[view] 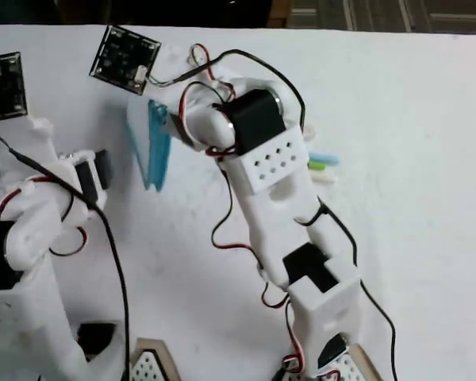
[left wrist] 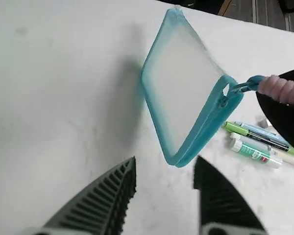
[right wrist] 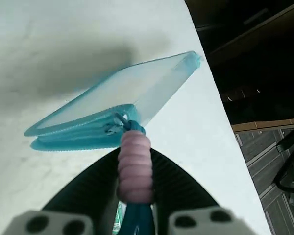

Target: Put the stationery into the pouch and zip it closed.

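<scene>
A translucent teal pouch [view: 151,143] stands tilted on its edge on the white table. My right gripper [right wrist: 134,164] is shut on the pouch's pink beaded zipper pull [right wrist: 133,147] and holds that corner up; from above, the gripper [view: 177,125] sits right beside the pouch. My left gripper [left wrist: 164,188] hovers open a short way from the pouch [left wrist: 183,83], nothing between its fingers [left wrist: 112,196]. The stationery [left wrist: 255,139], a green pen, a blue pen and a white stick with a green label, lies on the table past the pouch, beside the right arm [view: 321,163].
Two black square boards [view: 125,57] [view: 1,83] ride on the wrists above the table's far left with wires running to the arms. The right arm's body [view: 278,198] crosses the table's middle. The table's far edge [view: 341,30] runs behind.
</scene>
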Controlling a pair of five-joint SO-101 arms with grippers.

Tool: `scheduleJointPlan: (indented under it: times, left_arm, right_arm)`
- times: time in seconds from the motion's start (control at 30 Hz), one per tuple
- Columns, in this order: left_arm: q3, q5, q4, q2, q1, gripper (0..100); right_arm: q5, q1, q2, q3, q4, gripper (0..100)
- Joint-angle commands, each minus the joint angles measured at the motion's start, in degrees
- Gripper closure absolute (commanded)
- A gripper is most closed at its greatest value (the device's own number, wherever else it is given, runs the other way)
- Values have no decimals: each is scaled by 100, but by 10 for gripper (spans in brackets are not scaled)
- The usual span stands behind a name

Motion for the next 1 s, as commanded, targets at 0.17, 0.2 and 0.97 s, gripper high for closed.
scheduleJointPlan:
  times: [0.17, 0.2, 0.97]
  left_arm:
    - [-782, 721, 0, 13, -163, 676]
    - [-862, 721, 9, -4, -163, 676]
    - [-1723, 132, 53, -207, -708, 698]
  right_arm:
    - [-378, 13, -1086, -229, -840, 979]
    - [-387, 4, -1218, -229, -963, 979]
    - [-422, -356, -418, -158, 426, 979]
